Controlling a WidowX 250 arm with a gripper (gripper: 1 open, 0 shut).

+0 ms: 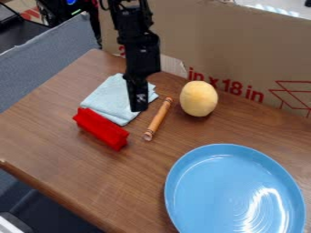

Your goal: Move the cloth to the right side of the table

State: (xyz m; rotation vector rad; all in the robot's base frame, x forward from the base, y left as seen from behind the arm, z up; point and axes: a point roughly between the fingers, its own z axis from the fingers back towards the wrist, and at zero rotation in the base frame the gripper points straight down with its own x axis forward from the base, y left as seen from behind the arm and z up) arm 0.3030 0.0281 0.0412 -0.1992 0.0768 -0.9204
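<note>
Cloth [109, 100] lies beneath the end effector [138, 106], whose fingers are clenched; whether fabric is pinched, I cannot tell. Confirm grip before dragging, clearing the wooden stick [158, 119] alongside.

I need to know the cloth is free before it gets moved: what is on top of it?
The gripper's tip overlaps the cloth's right part, hiding that patch; whether they touch is unclear. Nothing lies on the visible part.

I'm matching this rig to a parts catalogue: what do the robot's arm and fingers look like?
The jointed robot arm is black and segmented, with blocky sections. It narrows to slim dark fingers. No markings or cables can be made out at this size.
</note>
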